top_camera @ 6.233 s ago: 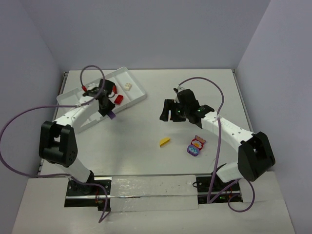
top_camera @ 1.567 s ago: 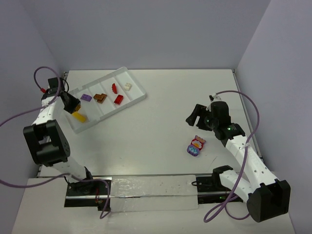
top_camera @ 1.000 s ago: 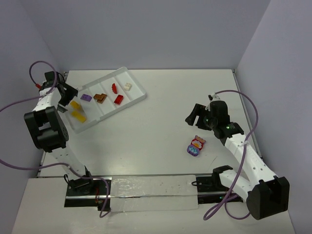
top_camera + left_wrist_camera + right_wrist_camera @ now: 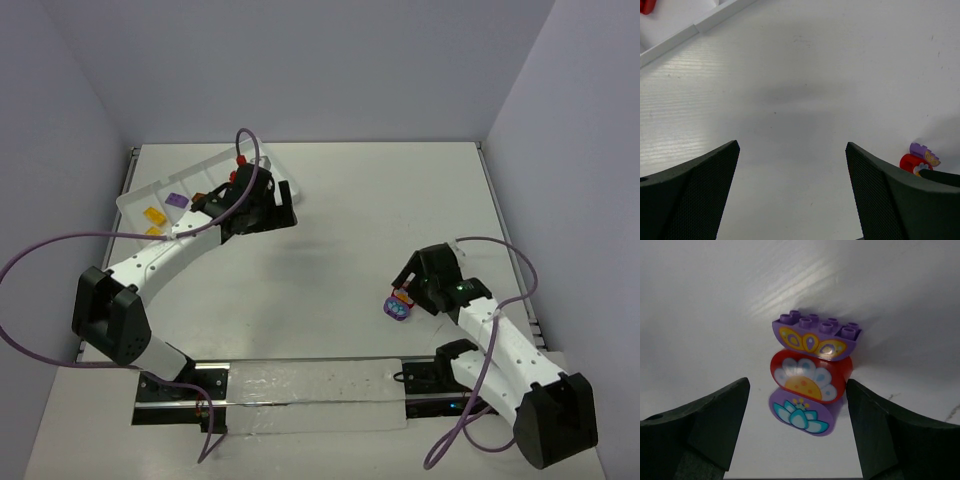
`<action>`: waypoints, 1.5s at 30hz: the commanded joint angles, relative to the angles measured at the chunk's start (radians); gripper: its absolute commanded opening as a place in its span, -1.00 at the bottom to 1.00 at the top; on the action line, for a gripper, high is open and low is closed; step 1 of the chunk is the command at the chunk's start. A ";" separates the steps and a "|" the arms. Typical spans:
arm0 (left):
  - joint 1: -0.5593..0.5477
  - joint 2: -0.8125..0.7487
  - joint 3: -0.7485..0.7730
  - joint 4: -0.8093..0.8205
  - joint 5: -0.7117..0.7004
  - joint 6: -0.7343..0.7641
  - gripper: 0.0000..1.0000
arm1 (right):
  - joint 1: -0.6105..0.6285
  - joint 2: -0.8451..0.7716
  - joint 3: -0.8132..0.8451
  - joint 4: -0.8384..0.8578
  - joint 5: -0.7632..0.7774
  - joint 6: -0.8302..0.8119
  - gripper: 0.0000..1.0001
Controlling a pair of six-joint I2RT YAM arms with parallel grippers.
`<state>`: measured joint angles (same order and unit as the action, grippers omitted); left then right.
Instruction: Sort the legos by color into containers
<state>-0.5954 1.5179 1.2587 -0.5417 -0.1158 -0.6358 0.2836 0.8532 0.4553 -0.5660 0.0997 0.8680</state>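
Item 1, lego cluster (image 4: 810,375): we log three pcs stacked: purple arched brick w/ studs, red oval w/ flower print, purple oval w/ lotus print. It sits on the table (image 4: 380,200), right-hand side, well apart from the tray (image 4: 170,178). Item 2, R gripper (image 4: 412,280): we see jaws apart, low over the cluster. In the wrist view the cluster shows between the two fingers w/ a gap on the left only, no contact visible. Item 3, L gripper (image 4: 791,146): jaws apart, nothing between them, only bare table below. It is just beside the tray's right end. Item 4, tray: white, low dividers, far-left of table, right part hidden by the L arm. We count two yellow bricks (image 4: 154,213) in the leftmost compartment, one purple brick (image 4: 178,200) in the next. A red brick (image 4: 646,5) shows at the edge of the left wrist view, inside the tray wall. Other contents we can't tell
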 commanded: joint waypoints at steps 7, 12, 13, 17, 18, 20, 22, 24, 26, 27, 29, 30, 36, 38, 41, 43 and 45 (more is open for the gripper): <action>-0.024 -0.019 -0.009 0.019 -0.045 -0.023 0.89 | 0.264 0.205 0.057 0.387 -0.193 0.111 0.70; -0.024 -0.032 -0.018 -0.019 -0.104 -0.020 0.89 | 0.278 0.302 0.139 0.520 -0.347 0.035 0.69; -0.024 -0.034 -0.023 -0.023 -0.108 -0.019 0.89 | 0.278 0.306 0.162 0.501 -0.352 0.005 0.69; -0.024 -0.037 -0.046 -0.014 -0.096 -0.022 0.89 | 0.277 0.241 0.242 0.282 -0.184 -0.125 0.68; -0.024 -0.034 -0.047 -0.009 -0.091 -0.024 0.89 | 0.276 0.219 0.252 0.240 -0.105 -0.143 0.68; -0.024 -0.025 -0.048 -0.003 -0.082 -0.025 0.89 | 0.276 0.199 0.272 0.132 0.006 -0.190 0.69; -0.024 -0.011 -0.045 0.007 -0.057 -0.027 0.89 | 0.259 0.202 0.273 0.068 0.156 -0.201 0.72; -0.024 -0.005 -0.040 0.013 -0.037 -0.030 0.89 | 0.220 0.234 0.270 0.021 0.188 -0.206 0.79; -0.024 0.002 -0.036 0.017 -0.025 -0.028 0.89 | 0.163 0.250 0.259 0.009 0.184 -0.203 0.81; -0.024 0.005 -0.036 0.017 -0.016 -0.027 0.89 | 0.139 0.251 0.246 0.015 0.179 -0.193 0.81; -0.025 0.004 -0.038 0.017 -0.008 -0.024 0.89 | 0.117 0.238 0.222 0.034 0.156 -0.181 0.85; -0.025 0.003 -0.040 0.018 -0.007 -0.023 0.89 | 0.113 0.226 0.206 0.044 0.146 -0.176 0.86; -0.026 0.014 -0.047 0.024 0.015 -0.022 0.89 | 0.109 0.228 0.134 0.158 0.017 -0.203 0.88; -0.025 0.021 -0.042 0.025 0.022 -0.021 0.89 | 0.111 0.251 0.118 0.192 -0.033 -0.206 0.88; -0.026 0.030 -0.030 0.022 0.024 -0.018 0.89 | 0.131 0.269 0.091 0.245 -0.095 -0.187 0.88; -0.026 0.034 -0.026 0.019 0.021 -0.017 0.89 | 0.157 0.273 0.087 0.278 -0.120 -0.162 0.88; -0.026 0.038 -0.020 0.017 0.016 -0.015 0.89 | 0.209 0.288 0.095 0.310 -0.149 -0.133 0.88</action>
<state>-0.6167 1.5463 1.2083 -0.5556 -0.1110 -0.6510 0.4200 1.1226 0.5462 -0.3850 0.0386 0.6900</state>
